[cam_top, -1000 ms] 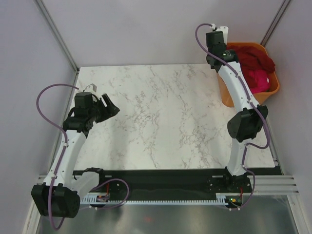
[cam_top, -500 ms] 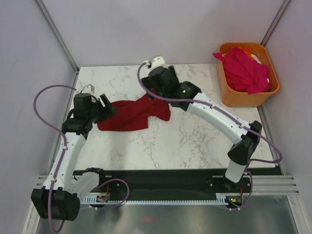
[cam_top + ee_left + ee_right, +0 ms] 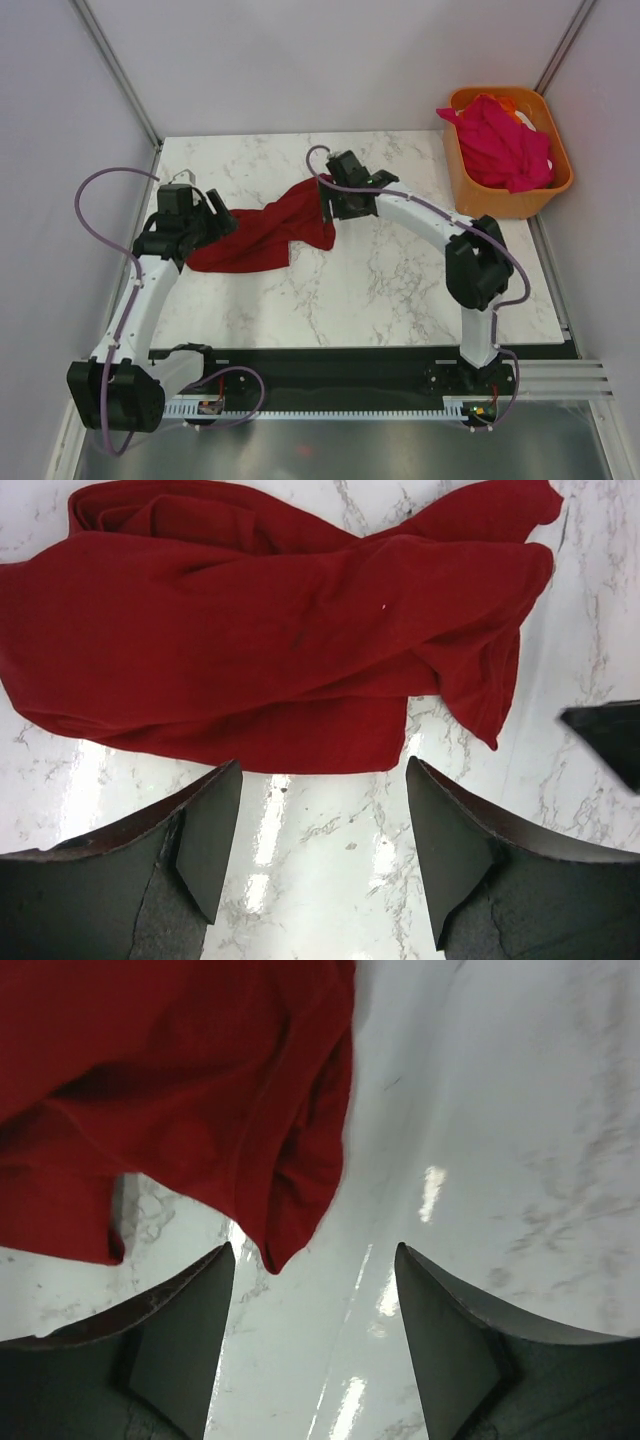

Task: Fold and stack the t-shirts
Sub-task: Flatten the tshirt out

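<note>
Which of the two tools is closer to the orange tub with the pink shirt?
Right. The right tool sits mid-table, left of the orange tub. The left tool is farther left, beyond the red shirt.

Crimson t-shirt [image 3: 170, 1100] runs off top and left edges of right wrist view, its neck label unseen in any view; pink t-shirt [image 3: 505, 145] bunched in orange tub [image 3: 556, 185], its lower folds hidden.

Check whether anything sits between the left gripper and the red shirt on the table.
Nothing visible does. The left gripper hangs open over bare marble, and the dark red t-shirt lies crumpled just ahead of its fingertips, with only tabletop between them.
</note>
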Motion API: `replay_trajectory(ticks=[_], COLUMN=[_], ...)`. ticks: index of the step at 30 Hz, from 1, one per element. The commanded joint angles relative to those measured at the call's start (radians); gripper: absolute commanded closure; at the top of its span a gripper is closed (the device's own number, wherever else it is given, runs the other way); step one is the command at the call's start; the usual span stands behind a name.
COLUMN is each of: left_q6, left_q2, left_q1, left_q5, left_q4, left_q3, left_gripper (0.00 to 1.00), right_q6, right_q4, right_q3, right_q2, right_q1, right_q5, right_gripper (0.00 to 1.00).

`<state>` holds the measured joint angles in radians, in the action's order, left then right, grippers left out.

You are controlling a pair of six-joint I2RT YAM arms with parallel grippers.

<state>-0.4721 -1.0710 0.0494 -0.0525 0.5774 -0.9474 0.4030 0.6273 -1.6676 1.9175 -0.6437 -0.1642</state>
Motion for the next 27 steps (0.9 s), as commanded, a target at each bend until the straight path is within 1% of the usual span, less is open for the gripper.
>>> replay_trajectory(ticks=[1,3,9,14,17,18,19,24,27], left_q6=[0.016,0.027,0.021,0.023,0.020,0.021,0.020,0.016,0.015], left_q2=[-0.030,-0.037,-0.018,0.000,-0.003,-0.007,-0.007,-0.012,-0.018], left_q1=[-0.011,-0.011,-0.011,-0.011,-0.011,-0.011,-0.011,-0.011,-0.011], left_q5=[0.025,0.025,0.051,0.083,0.086,0.088,0.088,0.086,0.085], left_q4=[0.002,0.035,0.036,0.036,0.036,0.036,0.036,0.035,0.036], left_q3=[-0.047,-0.036,-0.017,-0.005,-0.004,-0.005,-0.005,-0.007,-0.008], left_gripper=[0.25,0.26,0.27,0.27,0.27,0.27,0.28,0.28,0.28], right_q6=[0.047,0.030,0.027,0.023,0.013,0.014,0.014,0.039,0.060], right_q4=[-0.070,-0.115,-0.120,-0.132,-0.126,-0.121,-0.120,-0.097,-0.094], right_q3=[0.084,0.092,0.005,-0.049,-0.125,-0.174,-0.202,-0.429,-0.504], right_q2=[0.100,0.130,0.245,0.244,0.267,0.293,0.311,0.481,0.553], right_q1=[-0.034,-0.045,-0.050,-0.014,0.015,0.025,0.045,0.090,0.102], right_q5=[0.215,0.262,0.238,0.213,0.170,0.129,0.124,0.161,0.198], right_gripper=[0.27,0.29,0.32,0.31,0.26,0.24,0.19,0.19,0.21])
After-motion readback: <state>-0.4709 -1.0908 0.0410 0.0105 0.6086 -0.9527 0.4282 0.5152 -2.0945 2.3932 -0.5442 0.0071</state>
